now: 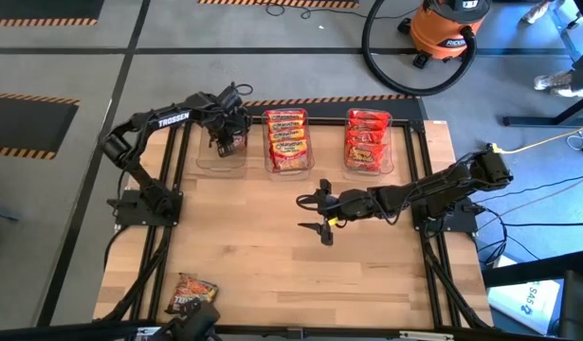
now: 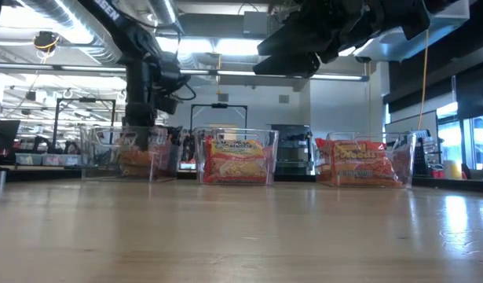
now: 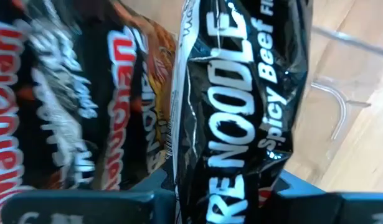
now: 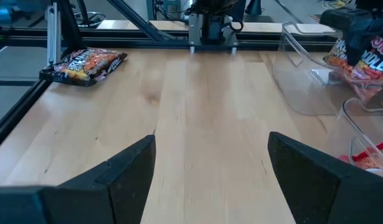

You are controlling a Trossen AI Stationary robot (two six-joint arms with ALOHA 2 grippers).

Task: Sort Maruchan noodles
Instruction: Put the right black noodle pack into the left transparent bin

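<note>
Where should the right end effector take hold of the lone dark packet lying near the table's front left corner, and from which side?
The dark packet lies flat and alone on bare wood, angled to the table edge. Probably best to come straight down from above and pinch across its shorter width at the middle, fingers on the two long edges. The right end effector hangs open over mid-table; the left end effector holds another packet over the left tub.

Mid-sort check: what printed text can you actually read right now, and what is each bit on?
"TROSSEN": on the left arm, high view.
"NOODLE", "Spicy Beef": on the dark packet held by the left end effector, over the left tub.
"RIDGID": on the orange shop vacuum, barely legible.
Packets in the right tub, the loose packet and the box: print too blurred.
</note>
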